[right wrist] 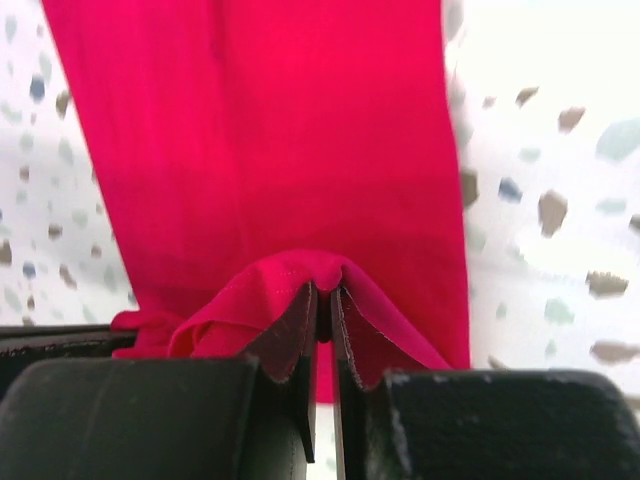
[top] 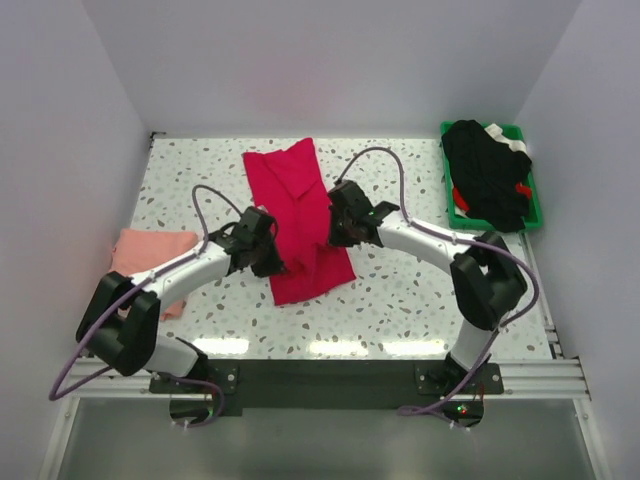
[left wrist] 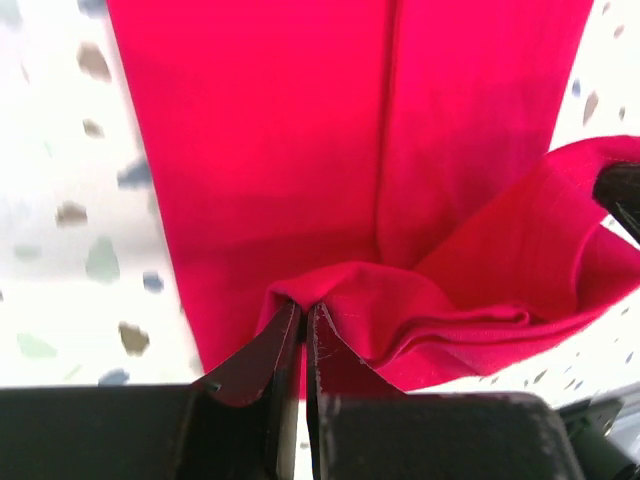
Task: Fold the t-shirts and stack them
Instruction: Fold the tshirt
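Mounting rail (top: 320, 382) runs along the near edge of the worktop (top: 420, 300); both arms reach in toward the middle. Red t-shirt (top: 290, 195) lies mid-worktop as a long narrow strip running near to far, slightly slanted, and looks folded lengthwise. Left end effector (top: 280, 263) sits at the strip's near left edge, fingers almost together, clamped on a pinch of red cloth that bunches up at the tips. Right end effector (top: 334, 238) is on the right edge, a bit farther up, likewise clamped on a raised fold of the same shirt. Cloth near both grips is lifted and creased. Pink t-shirt (top: 150, 250) lies at the left worktop edge, well apart from the red one, partly hidden by the left arm. Green bin (top: 470, 226) in the far right corner holds dark clothes (top: 485, 170).
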{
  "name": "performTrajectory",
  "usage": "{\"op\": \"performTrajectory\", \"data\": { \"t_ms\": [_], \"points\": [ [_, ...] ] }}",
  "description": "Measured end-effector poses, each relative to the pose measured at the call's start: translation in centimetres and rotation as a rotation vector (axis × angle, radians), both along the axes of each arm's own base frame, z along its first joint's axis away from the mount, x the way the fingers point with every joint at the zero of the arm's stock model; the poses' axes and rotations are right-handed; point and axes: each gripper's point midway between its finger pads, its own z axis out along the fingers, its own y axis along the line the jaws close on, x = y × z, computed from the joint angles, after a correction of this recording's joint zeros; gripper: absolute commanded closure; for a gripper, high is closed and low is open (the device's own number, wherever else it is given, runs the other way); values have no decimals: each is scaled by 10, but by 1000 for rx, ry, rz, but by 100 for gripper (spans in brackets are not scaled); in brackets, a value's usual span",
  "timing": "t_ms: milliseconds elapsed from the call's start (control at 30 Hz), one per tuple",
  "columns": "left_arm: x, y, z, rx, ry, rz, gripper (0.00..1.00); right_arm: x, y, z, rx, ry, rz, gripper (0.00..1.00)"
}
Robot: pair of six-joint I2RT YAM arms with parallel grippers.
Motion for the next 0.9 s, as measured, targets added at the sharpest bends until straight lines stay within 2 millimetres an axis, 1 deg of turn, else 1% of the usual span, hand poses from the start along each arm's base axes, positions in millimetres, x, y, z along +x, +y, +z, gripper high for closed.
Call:
{"op": "performTrajectory", "data": {
  "t_ms": [100,133,267,433,567,767,900],
  "points": [
    [23,3,-4,-13,-1,42,91,24,0,-6,-1,-6,-28,100],
    [34,1,-3,-26,-12,54,91,32,1,-8,-2,-8,-35,100],
    [62,7,0,-45,-32,105,91,62,3,-14,7,-17,-58,100],
    [93,15,8,-61,-62,159,91,89,1,-22,36,-9,-77,100],
    [109,24,10,-66,-72,195,91,110,0,-21,55,-19,-94,100],
    [126,36,0,-61,-53,237,91,126,7,-16,81,-35,-86,100],
    [131,43,-5,-58,-43,258,91,134,12,-16,96,-37,-77,100]
  ]
}}
